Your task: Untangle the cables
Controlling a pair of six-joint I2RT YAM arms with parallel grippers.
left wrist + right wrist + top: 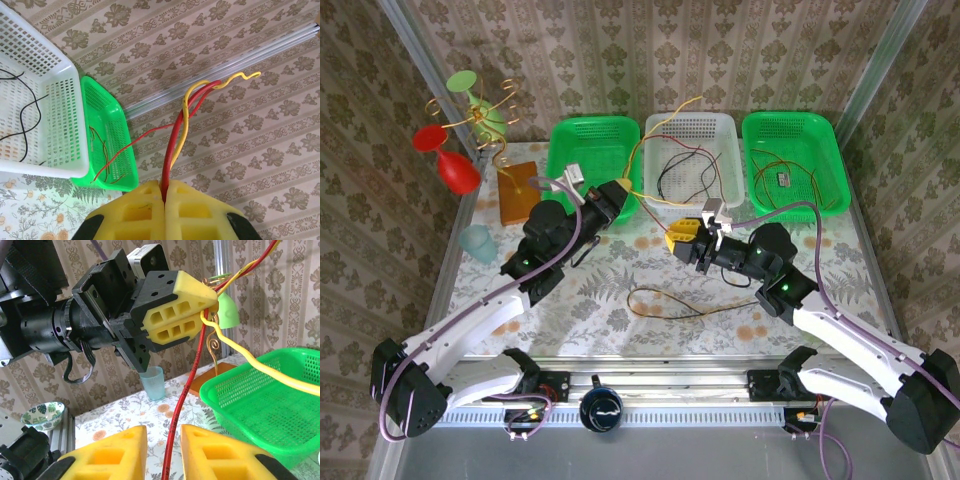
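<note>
Table (610, 285) front holds looped cable; cables (174, 137) cross mid-air ctr, baskets (690, 117) wall far edge.

Showing bright, even light in all three views, arriving diffusely from overhead. Casting soft, short shadows on the table (590, 290) beneath the left arm (480, 325) and right arm (840, 335). Catching mild glare along the aluminium rail (270, 51) in the left wrist view. Rendering the wallpaper (260, 150) and the cables (175, 134) sharp; softening slightly on the near yellow pads (110, 452) of the right gripper (164, 440). Bowing and leaning the frame posts (881, 60) at the top view's edges.
</note>
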